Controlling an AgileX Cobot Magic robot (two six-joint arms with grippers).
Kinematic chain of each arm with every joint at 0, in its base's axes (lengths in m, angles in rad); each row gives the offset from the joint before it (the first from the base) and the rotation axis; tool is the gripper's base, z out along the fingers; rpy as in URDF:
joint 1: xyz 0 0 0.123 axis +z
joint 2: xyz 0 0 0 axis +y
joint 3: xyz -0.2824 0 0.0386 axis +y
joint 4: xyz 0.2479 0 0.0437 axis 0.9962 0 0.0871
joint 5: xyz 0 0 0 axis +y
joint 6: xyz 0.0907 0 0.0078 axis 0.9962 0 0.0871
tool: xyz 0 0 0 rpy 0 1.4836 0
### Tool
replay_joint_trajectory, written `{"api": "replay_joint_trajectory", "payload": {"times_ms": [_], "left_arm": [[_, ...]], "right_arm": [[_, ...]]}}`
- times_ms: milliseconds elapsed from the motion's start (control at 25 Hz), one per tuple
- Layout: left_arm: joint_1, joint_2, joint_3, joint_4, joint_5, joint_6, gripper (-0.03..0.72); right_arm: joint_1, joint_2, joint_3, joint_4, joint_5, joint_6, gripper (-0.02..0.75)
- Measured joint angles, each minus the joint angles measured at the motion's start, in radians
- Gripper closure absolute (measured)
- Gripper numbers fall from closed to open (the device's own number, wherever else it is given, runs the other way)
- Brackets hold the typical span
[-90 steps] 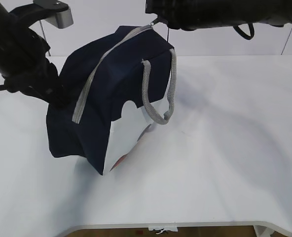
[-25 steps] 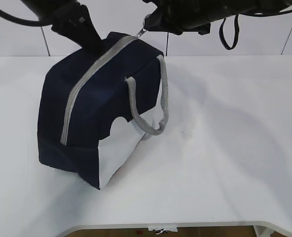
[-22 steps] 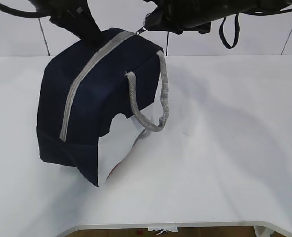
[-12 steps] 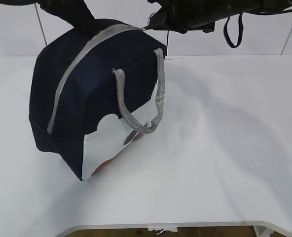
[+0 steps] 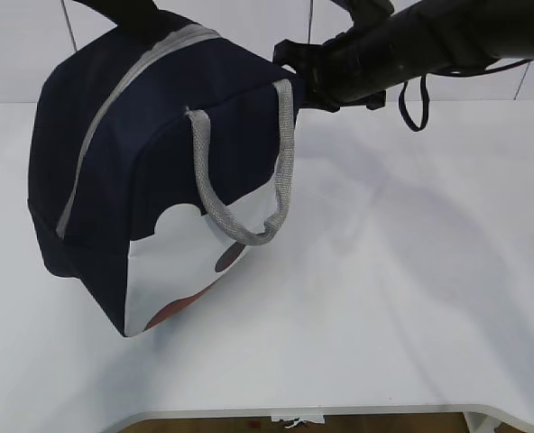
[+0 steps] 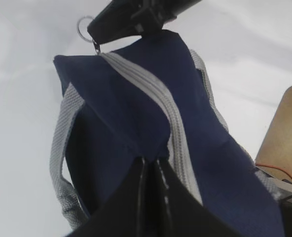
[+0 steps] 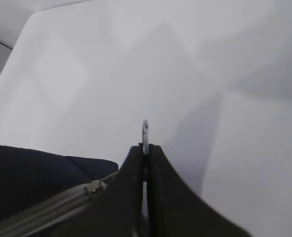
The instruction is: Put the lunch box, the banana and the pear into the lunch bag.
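Fingers of the right gripper (image 7: 145,163) pinch the ring pull (image 7: 145,132) at the zipper's (image 6: 156,106) end, while the left gripper (image 6: 151,170) clamps navy fabric beside it. Between them the lunch bag (image 5: 150,171) hangs tilted, apparently off the table (image 5: 402,271), zipped shut. Lunch box, banana and pear are nowhere visible, so packing looks done.

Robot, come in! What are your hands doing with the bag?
Left hand shut on lunch bag top fabric. Right hand shut on zipper ring pull. Zipper closed, bag tilted. Nothing in the way.
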Motion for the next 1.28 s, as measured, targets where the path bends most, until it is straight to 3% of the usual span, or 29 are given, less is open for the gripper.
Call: {"api": "replay_joint_trajectory", "payload": {"times_ms": [320,680,800,1000,1080,1280], "left_arm": [[0.0,0.0,0.0,0.004,0.0,0.0,0.697],[0.0,0.056,-0.001,-0.01,0.0,0.0,0.697],[0.0,0.083,-0.002,-0.013,0.0,0.0,0.697],[0.0,0.114,-0.003,-0.028,-0.005,0.0,0.697],[0.0,0.13,-0.007,-0.035,-0.009,0.0,0.697],[0.0,0.153,-0.013,-0.035,-0.032,0.0,0.697]], "right_arm": [[-0.001,0.019,-0.002,-0.002,0.018,-0.017,0.737],[-0.006,0.019,-0.002,-0.083,0.047,-0.044,0.716],[-0.006,0.019,-0.002,-0.102,0.053,-0.044,0.619],[-0.006,0.017,-0.002,-0.13,0.055,-0.046,0.346],[-0.006,0.002,-0.002,-0.181,0.062,-0.046,0.276],[-0.006,-0.041,-0.078,-0.414,0.21,0.017,0.233]]}}
